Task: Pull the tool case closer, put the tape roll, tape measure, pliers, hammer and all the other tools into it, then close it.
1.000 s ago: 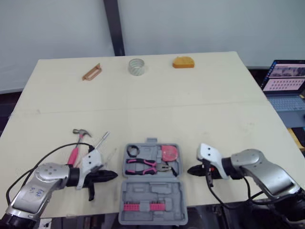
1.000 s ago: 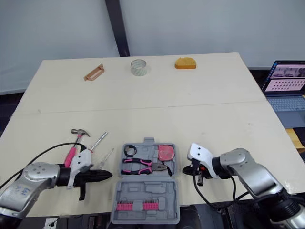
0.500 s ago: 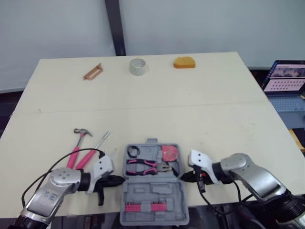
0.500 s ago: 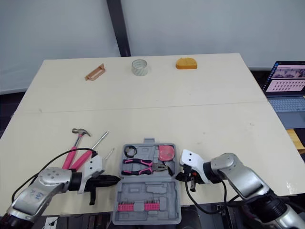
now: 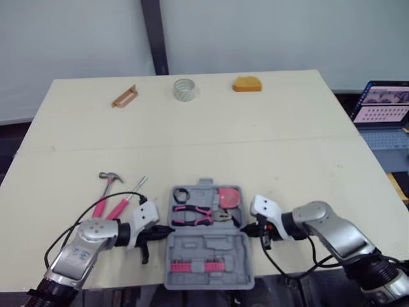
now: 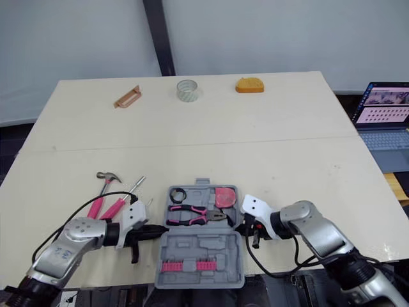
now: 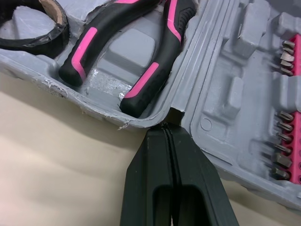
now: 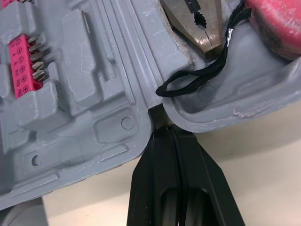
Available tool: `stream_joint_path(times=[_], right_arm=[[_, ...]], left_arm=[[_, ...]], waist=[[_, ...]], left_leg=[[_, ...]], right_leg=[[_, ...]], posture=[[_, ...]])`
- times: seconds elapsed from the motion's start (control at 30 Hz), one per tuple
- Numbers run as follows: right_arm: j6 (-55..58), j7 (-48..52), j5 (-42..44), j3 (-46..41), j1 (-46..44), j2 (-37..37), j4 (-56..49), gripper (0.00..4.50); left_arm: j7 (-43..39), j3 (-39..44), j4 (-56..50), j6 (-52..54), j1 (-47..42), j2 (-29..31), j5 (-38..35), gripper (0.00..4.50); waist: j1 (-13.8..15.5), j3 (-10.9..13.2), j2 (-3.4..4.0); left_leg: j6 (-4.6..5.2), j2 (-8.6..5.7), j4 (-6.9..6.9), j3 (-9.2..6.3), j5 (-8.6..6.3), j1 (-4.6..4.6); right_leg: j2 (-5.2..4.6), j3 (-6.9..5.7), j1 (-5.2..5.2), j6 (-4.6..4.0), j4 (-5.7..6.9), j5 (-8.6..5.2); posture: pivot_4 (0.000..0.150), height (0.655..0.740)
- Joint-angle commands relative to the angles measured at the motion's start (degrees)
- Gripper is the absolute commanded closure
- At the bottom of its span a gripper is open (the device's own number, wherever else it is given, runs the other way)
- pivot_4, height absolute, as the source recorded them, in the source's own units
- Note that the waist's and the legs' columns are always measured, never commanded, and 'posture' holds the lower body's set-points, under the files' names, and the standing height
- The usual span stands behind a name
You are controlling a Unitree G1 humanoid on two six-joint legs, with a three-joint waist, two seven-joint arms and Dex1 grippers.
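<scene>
Found the tool case (image 5: 208, 246) open between both pinched-shut pairs of jaws, touched at its hinge ends by left gripper (image 5: 160, 229) and right gripper (image 5: 253, 228). Held pliers (image 5: 199, 215), tape measure (image 5: 229, 197) (black tape roll (image 5: 181, 196) too); lacked hammer (image 5: 104, 188), lying beyond the left jaws.

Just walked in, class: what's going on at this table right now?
A two-armed robot is working on an open grey tool case at the near edge of the table. The left gripper and right gripper are both shut, tips against the case's hinge from either side. The pliers, a pink tape measure and a black tape roll sit in the case. The hammer and a screwdriver lie on the table to its left, and a pale tape roll stands at the far edge.
</scene>
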Motion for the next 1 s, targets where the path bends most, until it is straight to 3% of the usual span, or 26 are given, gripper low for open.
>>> stream_joint_path(times=[0.03, 1.0], right_arm=[[-2.35, -1.15, -0.93, -1.39, -1.78, 1.37, 2.00, 4.50], [-6.38, -0.97, -5.07, -2.15, -8.60, 6.23, 11.27, 4.50]], left_arm=[[0.48, -0.91, -0.04, -2.49, -1.11, -1.22, 0.73, 4.49], [3.34, 0.01, 4.70, -7.69, -5.52, -5.16, 3.50, 4.49]], waist=[[-0.02, 0.00, 0.00], [-0.10, -0.01, -0.01]], left_leg=[[0.00, 0.00, 0.00, 0.00, 0.00, 0.00], [0.00, 0.00, 0.02, 0.01, 0.00, 0.04]], right_leg=[[0.00, 0.00, 0.00, 0.00, 0.00, 0.00], [0.00, 0.00, 0.04, 0.02, 0.03, 0.01]], posture=[[0.150, 0.7400], [0.150, 0.7400]])
